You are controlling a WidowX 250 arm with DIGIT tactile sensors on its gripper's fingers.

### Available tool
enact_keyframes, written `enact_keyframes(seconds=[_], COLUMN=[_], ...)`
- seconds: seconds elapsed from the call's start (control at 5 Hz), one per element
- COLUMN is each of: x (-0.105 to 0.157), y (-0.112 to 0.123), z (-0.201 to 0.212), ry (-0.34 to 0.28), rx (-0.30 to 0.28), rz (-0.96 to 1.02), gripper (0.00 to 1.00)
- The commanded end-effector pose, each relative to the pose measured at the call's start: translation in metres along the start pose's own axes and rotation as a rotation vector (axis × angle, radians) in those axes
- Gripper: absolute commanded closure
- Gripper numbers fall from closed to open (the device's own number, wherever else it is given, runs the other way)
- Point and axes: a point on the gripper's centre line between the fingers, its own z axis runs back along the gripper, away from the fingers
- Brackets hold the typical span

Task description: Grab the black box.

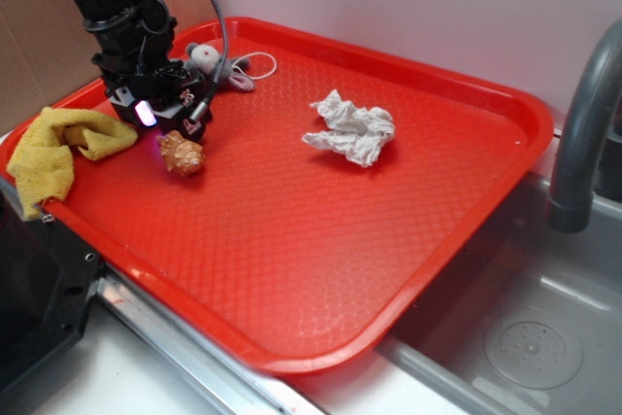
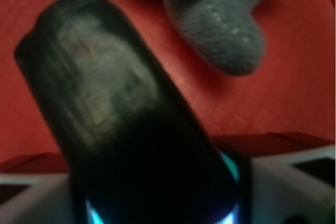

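The black box fills the middle of the wrist view, a matte black block lying slanted between my white fingers. It sits deep in the gripper, and the fingers press against its two sides. In the exterior view the gripper is low over the far left part of the red tray, and the gripper body hides the box there. A pink light glows on the gripper.
A grey plush mouse lies just behind the gripper and also shows in the wrist view. A brown seashell lies just in front. A yellow cloth drapes over the tray's left rim. Crumpled white paper lies mid-tray. A sink and grey faucet are at the right.
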Motion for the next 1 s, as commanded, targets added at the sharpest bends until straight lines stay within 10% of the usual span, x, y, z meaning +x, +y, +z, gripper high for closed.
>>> enact_keyframes(seconds=[0.0, 0.2, 0.8], x=[0.009, 0.017, 0.028], y=[-0.005, -0.031, -0.088], z=[0.074, 0.122, 0.176], ry=[-0.167, -0.224, -0.034], rx=[0.044, -0.023, -0.048], rz=[-0.220, -0.313, -0.526], gripper=[1.00, 1.00, 1.00])
